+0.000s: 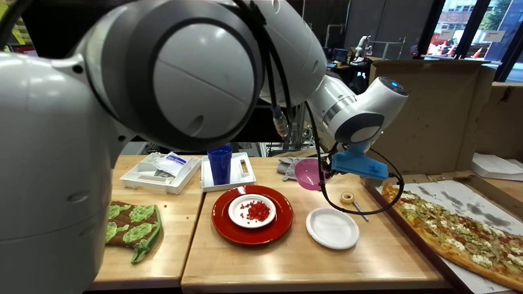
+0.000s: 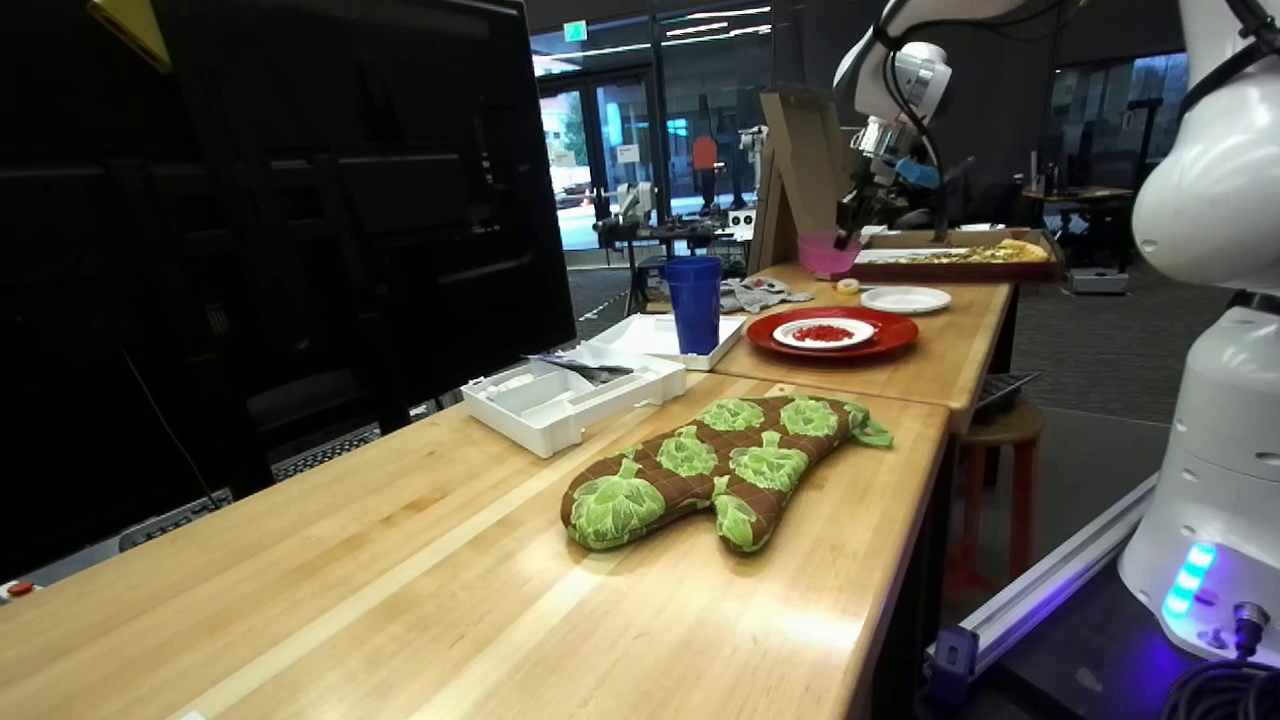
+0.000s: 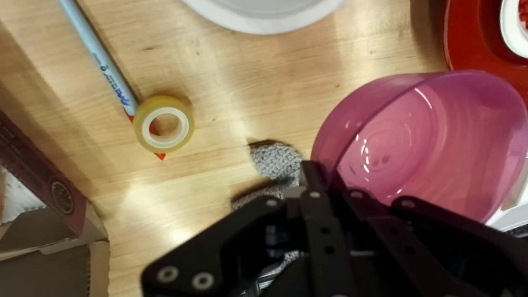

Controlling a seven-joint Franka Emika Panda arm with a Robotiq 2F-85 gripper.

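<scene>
Tool (image 3: 324, 178) nearly closed, pinching rim of bowl (image 3: 416, 144); thin edge likely suits narrow grip. Nearer, tape (image 3: 184, 126) sits over marker (image 3: 101, 62), perhaps stopping roll.

White arm (image 1: 49, 159), look at that black-ringed cap (image 1: 204, 79)! Black cable (image 1: 369, 212), blue bracket (image 1: 359, 164), lights (image 2: 1190, 579) glowing blue, silver screws (image 3: 168, 274) dotting the black gripper (image 3: 324, 178)!

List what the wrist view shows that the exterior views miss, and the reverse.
Wrist view only: blue lettering on the slim pale blue marker; the round emblem on the dark red cardboard box wall.
Exterior views only: the brown and green quilted oven mitt; the tall blue plastic cup.
Shared: the translucent pink plastic bowl, held at the rim by the black gripper; the glossy red plate; the yellow tape roll.
</scene>
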